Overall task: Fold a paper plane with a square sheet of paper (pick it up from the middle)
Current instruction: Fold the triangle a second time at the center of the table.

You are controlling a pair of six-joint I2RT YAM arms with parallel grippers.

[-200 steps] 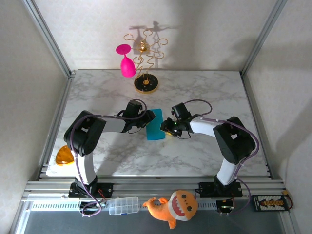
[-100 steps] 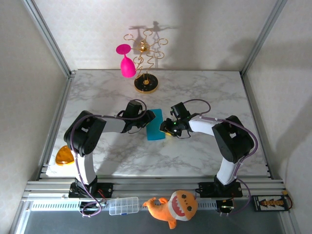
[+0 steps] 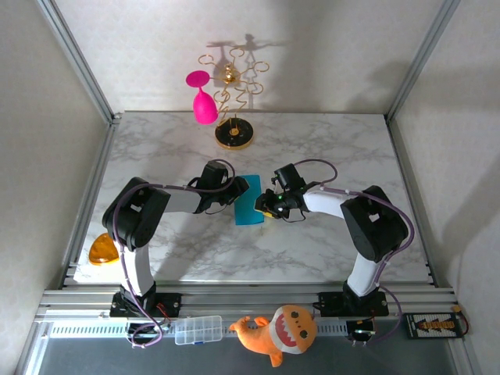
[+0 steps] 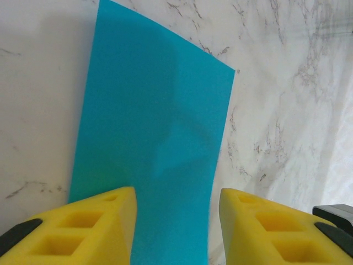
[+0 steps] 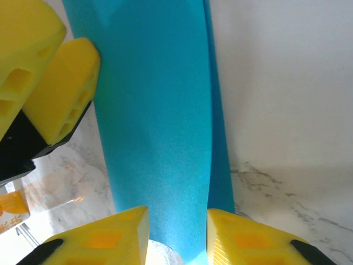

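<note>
The square sheet of paper [image 3: 250,200] lies folded into a narrow turquoise strip on the marble table [image 3: 328,148], between my two grippers. My left gripper [image 3: 233,191] stands open low over the strip's left edge. In the left wrist view, one yellow finger [image 4: 99,221] is over the paper [image 4: 160,121] and the other over marble. My right gripper [image 3: 266,205] is open at the strip's right edge. In the right wrist view, a raised layer of the paper [image 5: 160,121] runs between its fingertips [image 5: 177,234], with a lower layer showing at the right. The left gripper's fingers [image 5: 55,88] sit beside it.
A gold wire stand [image 3: 233,137] with a pink goblet [image 3: 205,105] hanging on it stands at the back. An orange plush toy [image 3: 280,332] and a clear plastic box [image 3: 198,329] lie on the front rail. An orange object [image 3: 102,248] sits at the left edge.
The right gripper's jaws have narrowed a little around the paper's edge. The left arm and the paper have hardly moved.
</note>
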